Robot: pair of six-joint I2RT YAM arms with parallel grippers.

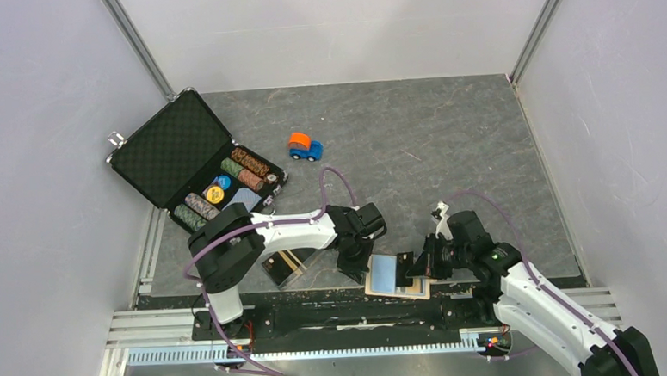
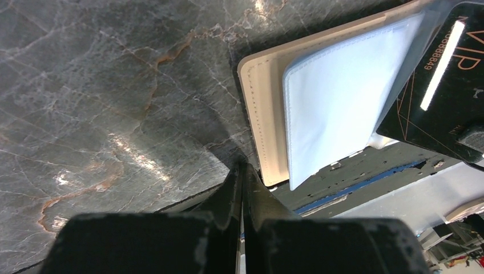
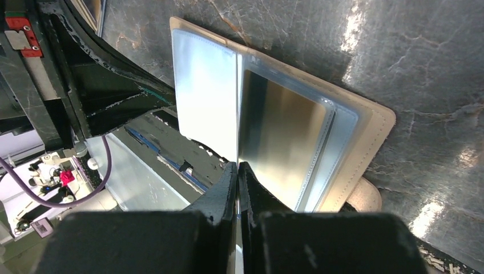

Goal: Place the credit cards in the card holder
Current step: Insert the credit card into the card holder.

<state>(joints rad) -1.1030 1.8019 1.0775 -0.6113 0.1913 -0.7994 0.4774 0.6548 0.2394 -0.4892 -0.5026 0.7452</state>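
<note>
The beige card holder [image 1: 376, 286] lies open at the table's near edge, a light blue panel [image 2: 342, 97] on its inner face; card or sleeve, I cannot tell. My left gripper [image 2: 241, 166] is shut and empty, with its tips at the holder's [image 2: 262, 114] left edge near the front corner. My right gripper [image 3: 237, 165] is shut on a black credit card with gold lettering [image 2: 445, 85], tilted over the holder's right half. In the right wrist view this card shows edge-on above the holder [image 3: 376, 123]. From above, the left gripper [image 1: 357, 268] and right gripper [image 1: 416, 266] flank the holder.
An open black chip briefcase [image 1: 182, 157] with rows of poker chips sits at the back left. A small orange and blue toy car [image 1: 305, 146] stands mid-table. A clear box with a dark base [image 1: 284, 266] lies under the left arm. The black rail [image 1: 362, 311] runs just below the holder.
</note>
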